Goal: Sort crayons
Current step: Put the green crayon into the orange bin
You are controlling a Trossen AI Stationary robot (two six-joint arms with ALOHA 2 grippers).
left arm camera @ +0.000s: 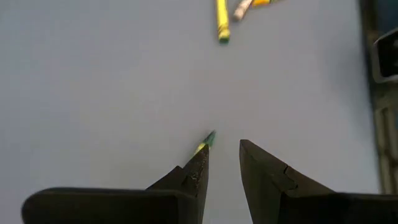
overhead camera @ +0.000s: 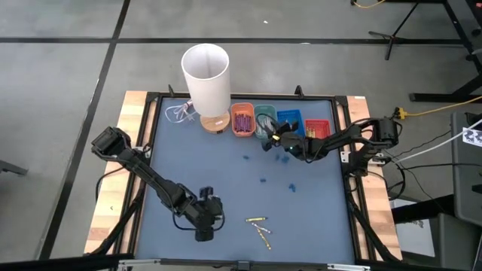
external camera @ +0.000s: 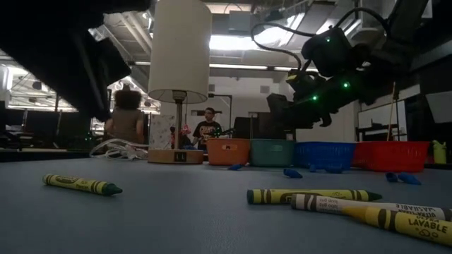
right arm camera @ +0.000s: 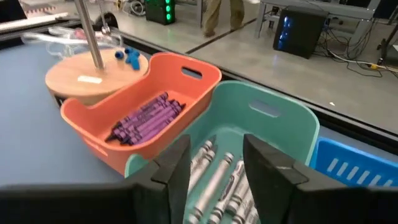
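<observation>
Hovering at the frame's upper middle, the right gripper [right arm camera: 214, 158] gapes above pale crayons [right arm camera: 217, 180] in the teal tray [right arm camera: 283, 121]; the left gripper [left arm camera: 222, 163], lower left, is narrowly parted and empty.

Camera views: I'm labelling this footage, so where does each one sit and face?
High: overhead, straight down; both arms, trays, yellow crayons.
Low: table height, facing the room; yellow crayons close, right claw above the trays.
Left wrist: past the left claw at the mat; crayon tip beside one finger.
Right wrist: past the right claw, open over the teal tray, beside the orange tray.
Shared: high and low show the yellow crayons.
</observation>
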